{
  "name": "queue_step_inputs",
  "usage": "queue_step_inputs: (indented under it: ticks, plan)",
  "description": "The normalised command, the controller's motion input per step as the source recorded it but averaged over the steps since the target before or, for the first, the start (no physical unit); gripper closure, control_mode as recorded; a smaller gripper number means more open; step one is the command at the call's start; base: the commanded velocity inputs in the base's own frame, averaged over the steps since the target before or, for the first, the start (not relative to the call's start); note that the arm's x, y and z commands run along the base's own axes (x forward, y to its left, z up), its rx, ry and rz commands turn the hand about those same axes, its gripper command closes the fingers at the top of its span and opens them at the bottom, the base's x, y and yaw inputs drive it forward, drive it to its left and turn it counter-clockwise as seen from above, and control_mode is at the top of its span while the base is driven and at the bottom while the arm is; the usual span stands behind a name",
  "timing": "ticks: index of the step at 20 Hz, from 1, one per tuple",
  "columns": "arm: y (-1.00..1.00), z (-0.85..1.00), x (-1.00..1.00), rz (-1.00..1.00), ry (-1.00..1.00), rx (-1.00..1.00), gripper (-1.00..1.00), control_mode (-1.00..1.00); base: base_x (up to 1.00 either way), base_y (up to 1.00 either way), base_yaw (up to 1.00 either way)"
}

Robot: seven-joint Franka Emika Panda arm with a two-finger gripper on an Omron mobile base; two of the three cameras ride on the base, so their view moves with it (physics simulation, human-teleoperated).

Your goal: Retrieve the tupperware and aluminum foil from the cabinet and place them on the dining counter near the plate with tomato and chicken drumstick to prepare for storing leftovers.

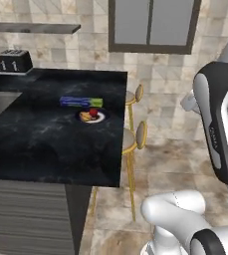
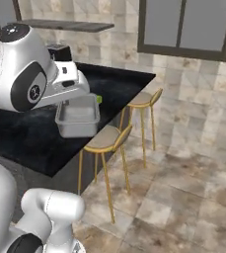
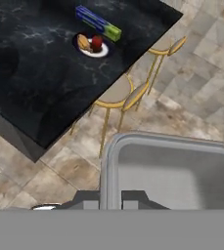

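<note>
One of the two items is delivered: the aluminum foil (image 1: 81, 102) lies on the black tabletop (image 1: 41, 144) just behind the plate (image 1: 92, 117) carrying the tomato (image 1: 93, 112) and chicken drumstick (image 1: 85, 116). The tupperware (image 2: 78, 116) is left to place; the jaws are clamped on its rim, holding it in the air close to me, still short of the tabletop and the stools (image 2: 106, 140). The right base view shows the carried container whole, while the left base view shows the foil and plate arrangement plainly.
</note>
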Motion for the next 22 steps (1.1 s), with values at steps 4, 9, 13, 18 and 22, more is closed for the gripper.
queue_step_inputs:
  ticks: [4, 9, 13, 18, 22]
  plan:
    - [0.0, 0.0, 0.0, 0.0, 0.0, 0.0, 1.0, 1.0, 0.21, -0.64, 0.67]
    - [0.0, 0.0, 0.0, 0.0, 0.0, 0.0, 1.0, 1.0, 0.06, -0.8, 0.62]
    - [0.0, 0.0, 0.0, 0.0, 0.0, 0.0, 1.0, 1.0, 0.05, -0.88, 0.59]
    - [0.0, 0.0, 0.0, 0.0, 0.0, 0.0, 1.0, 1.0, 0.1, -0.96, 0.55]
    - [0.0, 0.0, 0.0, 0.0, 0.0, 0.0, 1.0, 1.0, 0.26, -1.0, 0.5]
